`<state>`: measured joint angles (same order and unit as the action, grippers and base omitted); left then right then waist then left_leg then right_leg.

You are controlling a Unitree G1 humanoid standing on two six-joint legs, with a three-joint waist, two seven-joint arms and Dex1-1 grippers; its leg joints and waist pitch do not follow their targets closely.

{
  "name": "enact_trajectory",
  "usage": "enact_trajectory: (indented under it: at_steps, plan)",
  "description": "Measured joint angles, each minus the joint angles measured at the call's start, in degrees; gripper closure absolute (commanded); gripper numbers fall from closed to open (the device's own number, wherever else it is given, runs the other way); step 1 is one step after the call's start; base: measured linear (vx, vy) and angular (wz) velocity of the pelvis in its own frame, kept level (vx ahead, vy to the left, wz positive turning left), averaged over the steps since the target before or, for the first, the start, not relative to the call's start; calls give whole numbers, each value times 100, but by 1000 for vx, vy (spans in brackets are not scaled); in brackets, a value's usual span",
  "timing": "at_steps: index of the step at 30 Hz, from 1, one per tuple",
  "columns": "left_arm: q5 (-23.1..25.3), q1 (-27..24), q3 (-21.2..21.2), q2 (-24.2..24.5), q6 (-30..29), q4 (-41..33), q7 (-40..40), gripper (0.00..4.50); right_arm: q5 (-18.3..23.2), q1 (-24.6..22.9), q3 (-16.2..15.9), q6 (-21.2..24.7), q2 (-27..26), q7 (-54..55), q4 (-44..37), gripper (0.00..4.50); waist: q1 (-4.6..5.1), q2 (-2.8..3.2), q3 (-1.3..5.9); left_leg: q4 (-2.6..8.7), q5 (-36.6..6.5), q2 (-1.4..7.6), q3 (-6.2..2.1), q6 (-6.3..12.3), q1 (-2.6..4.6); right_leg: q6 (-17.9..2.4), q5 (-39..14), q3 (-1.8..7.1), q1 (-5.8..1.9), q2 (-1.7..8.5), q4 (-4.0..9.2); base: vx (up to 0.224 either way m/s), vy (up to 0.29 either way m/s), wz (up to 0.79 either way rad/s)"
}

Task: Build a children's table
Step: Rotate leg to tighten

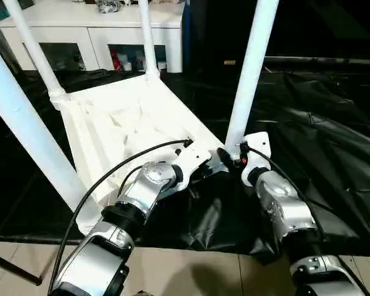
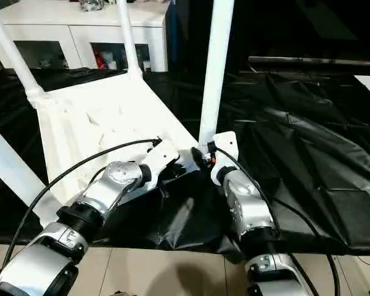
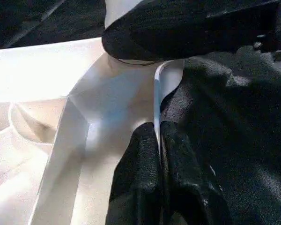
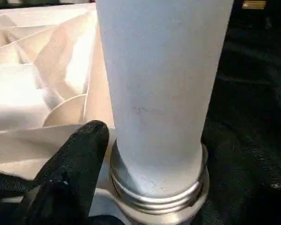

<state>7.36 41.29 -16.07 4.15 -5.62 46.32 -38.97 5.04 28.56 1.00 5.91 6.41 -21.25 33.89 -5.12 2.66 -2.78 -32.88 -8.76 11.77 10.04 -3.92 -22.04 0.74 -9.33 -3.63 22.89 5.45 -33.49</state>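
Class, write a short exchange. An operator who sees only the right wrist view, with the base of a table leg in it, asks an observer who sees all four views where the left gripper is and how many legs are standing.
Operator: I see the base of one leg up close. Where is the left gripper?
Observer: The left gripper is shut on the thin rim of the tabletop, close to the corner where that leg stands.
Operator: How many legs stand in the tabletop?
Observer: Four, one at each corner, all pointing up from the ribbed underside.
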Motion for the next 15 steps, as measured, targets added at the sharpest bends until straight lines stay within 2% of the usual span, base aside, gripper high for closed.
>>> enact_trajectory:
  at_steps: [8, 15]
  plan:
    - [-93, -230, -59, 608, 482, -283, -943, 450, -31, -82, -623, -43, 1137, -2051, -277, 69, -5, 2, -1, 32, 0, 9, -3, 0, -1, -9, 12, -14, 12, -8, -5, 0, 0, 0]
    - [-278, -472, -67, 957, 649, -640, -1815, 450, 133, -74, -679, -45, 1464, -3020, -350, 69, -42, 1, -2, 20, 1, 8, 12, 1, -11, -26, 18, -4, 18, -3, -3, 0, 0, 0]
